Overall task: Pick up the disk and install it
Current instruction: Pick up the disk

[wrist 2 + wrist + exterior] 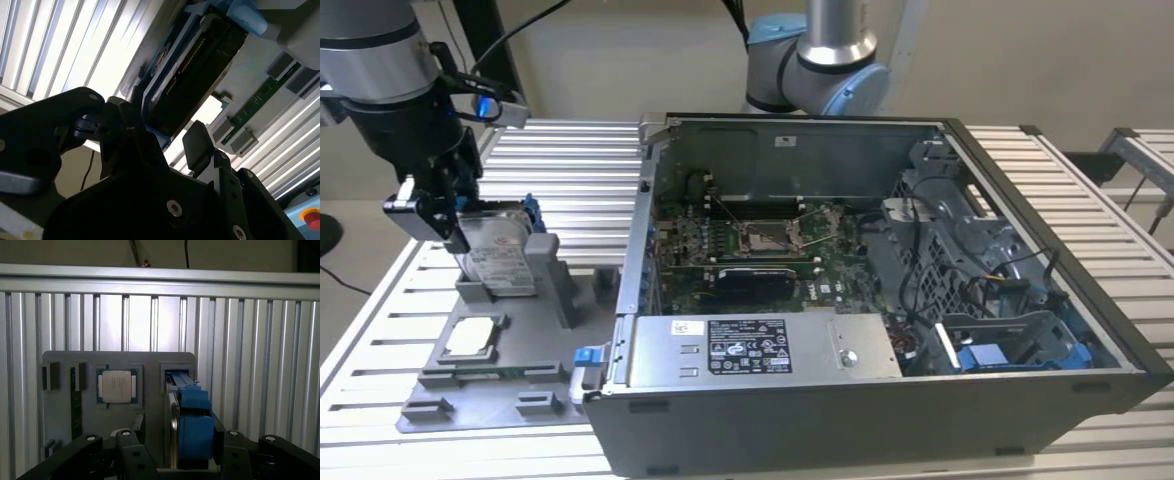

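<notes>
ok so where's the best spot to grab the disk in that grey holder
Grip the disk by its free upper end, across its thin blue-framed thickness, coming from above: it stands on edge in the grey holder, lower part boxed in.

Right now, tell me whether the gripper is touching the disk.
Cannot tell. In the first wrist view the gripper straddles the disk closely, but the edges where they would meet are too dark to show contact or a gap.
</notes>
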You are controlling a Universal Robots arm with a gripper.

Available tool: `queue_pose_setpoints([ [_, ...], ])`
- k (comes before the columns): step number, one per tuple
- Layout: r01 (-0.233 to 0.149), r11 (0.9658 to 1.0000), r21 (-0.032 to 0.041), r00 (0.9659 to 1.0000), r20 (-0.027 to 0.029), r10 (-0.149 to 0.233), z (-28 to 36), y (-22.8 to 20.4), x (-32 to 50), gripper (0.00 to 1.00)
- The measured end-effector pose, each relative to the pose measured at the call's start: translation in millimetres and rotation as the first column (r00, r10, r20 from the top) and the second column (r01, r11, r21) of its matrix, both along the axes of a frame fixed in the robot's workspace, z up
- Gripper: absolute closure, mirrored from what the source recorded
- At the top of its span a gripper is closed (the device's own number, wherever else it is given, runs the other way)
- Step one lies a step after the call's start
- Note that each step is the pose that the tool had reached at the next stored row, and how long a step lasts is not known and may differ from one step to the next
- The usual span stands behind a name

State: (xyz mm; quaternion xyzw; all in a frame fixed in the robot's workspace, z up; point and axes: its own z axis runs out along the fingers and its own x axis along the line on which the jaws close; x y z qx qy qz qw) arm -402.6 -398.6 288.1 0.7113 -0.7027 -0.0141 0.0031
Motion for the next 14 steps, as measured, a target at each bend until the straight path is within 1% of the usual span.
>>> queue_pose_setpoints([
  [1,0.000,1.0000,0.0000,1.0000,0.0000,0.000,0.0,0.0,0.0,1.00],
  [14,0.000,1.0000,0.0000,1.0000,0.0000,0.000,0.0,0.0,0.4,1.00],
])
